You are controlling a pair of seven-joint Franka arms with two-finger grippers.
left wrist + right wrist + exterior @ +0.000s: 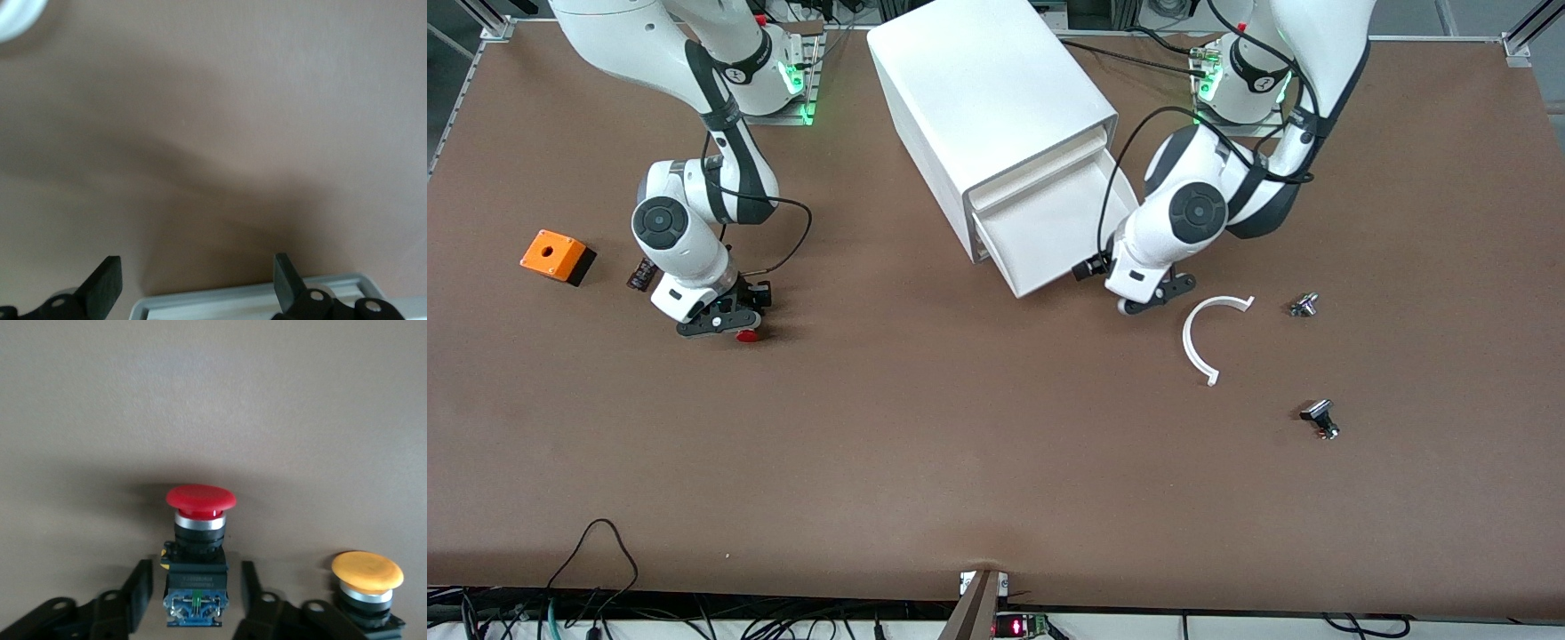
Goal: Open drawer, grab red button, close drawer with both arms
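Note:
The drawer (1049, 233) stands pulled out of the white cabinet (987, 98), and its tray looks empty. The red-capped button (747, 335) lies on the table toward the right arm's end. My right gripper (729, 322) is low over it. In the right wrist view the button's black body (195, 583) sits between the fingers (137, 593) with a gap on each side, so the gripper (193, 590) is open. My left gripper (1160, 296) hangs open by the drawer's front corner. The drawer's rim (253, 300) shows under the left gripper (197, 283).
A yellow-capped button (367, 570) lies close beside the right gripper. An orange box (558, 256) sits toward the right arm's end. A white curved strip (1209, 338) and two small metal parts (1304, 305) (1320, 418) lie toward the left arm's end.

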